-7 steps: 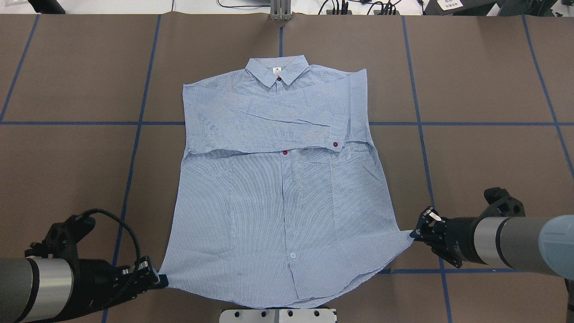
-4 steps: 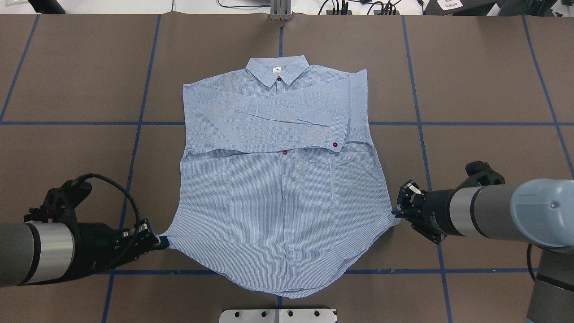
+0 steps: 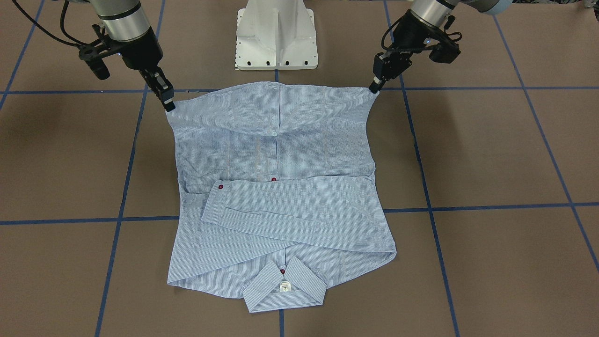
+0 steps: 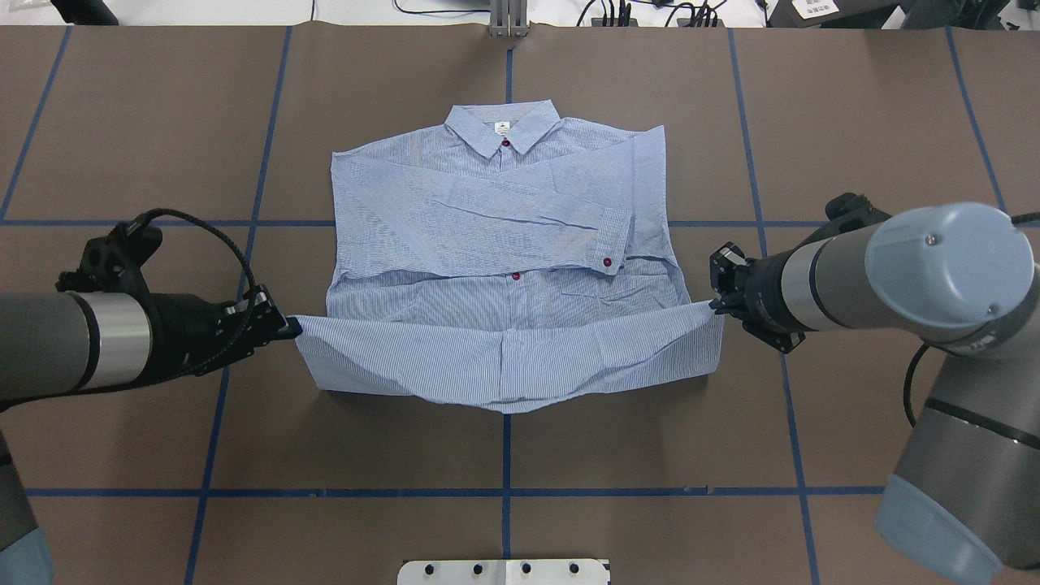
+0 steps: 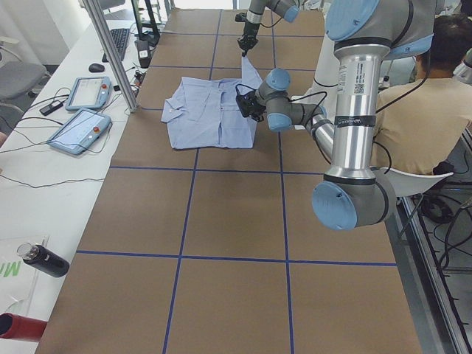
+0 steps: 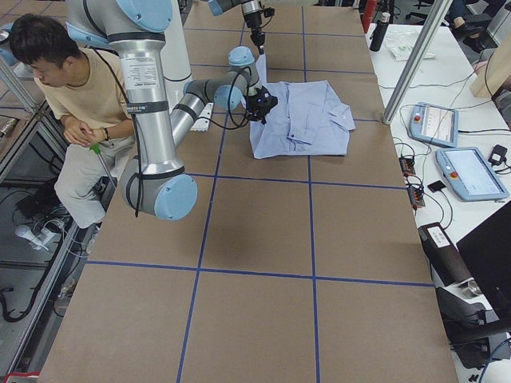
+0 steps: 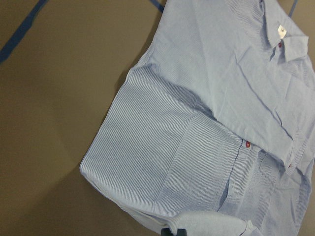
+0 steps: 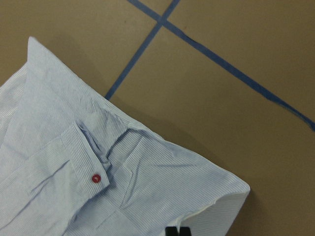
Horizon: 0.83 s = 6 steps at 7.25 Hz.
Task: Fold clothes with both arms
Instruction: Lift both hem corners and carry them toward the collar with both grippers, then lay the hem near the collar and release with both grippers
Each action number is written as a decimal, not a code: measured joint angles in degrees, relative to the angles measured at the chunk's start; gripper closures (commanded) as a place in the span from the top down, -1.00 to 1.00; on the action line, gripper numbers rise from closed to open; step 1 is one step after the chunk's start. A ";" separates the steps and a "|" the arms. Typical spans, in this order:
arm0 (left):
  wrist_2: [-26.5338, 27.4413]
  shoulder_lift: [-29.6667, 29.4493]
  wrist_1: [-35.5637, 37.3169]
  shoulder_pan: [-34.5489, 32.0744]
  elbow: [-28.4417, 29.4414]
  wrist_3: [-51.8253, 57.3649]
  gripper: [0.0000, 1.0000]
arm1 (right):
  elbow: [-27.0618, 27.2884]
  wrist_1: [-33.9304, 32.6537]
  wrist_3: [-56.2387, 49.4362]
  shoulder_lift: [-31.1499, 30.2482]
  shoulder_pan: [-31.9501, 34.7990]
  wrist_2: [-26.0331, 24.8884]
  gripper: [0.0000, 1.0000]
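The striped light blue shirt (image 4: 504, 211) lies face up on the brown table, collar (image 4: 502, 130) far from the robot, one sleeve folded across its chest. Its bottom hem (image 4: 508, 357) is raised off the table and hangs as a band between the two arms. At the hem's left corner my left gripper (image 4: 292, 327) is shut on the cloth. My right gripper (image 4: 715, 302) is shut on the right corner. In the front-facing view the lifted hem (image 3: 273, 100) stretches between the left gripper (image 3: 374, 89) and the right gripper (image 3: 169, 106). Both wrist views look down on the shirt (image 7: 211, 123) (image 8: 88, 182).
The white pedestal base (image 4: 504, 571) stands at the near table edge. Blue tape lines (image 4: 244, 268) cross the brown table. A person (image 6: 80, 96) sits beside the robot. Teach pendants (image 5: 77, 129) and a bottle (image 5: 44, 259) lie on the side bench.
Both grippers have risen and moved away from the robot toward the collar, carrying the hem corners. The shirt's lower part has left the table and is doubling over itself.
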 measured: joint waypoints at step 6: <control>-3.01 -15.51 -0.78 -10.81 21.22 4.70 -1.00 | -23.76 0.36 -13.88 16.03 10.81 3.70 -1.00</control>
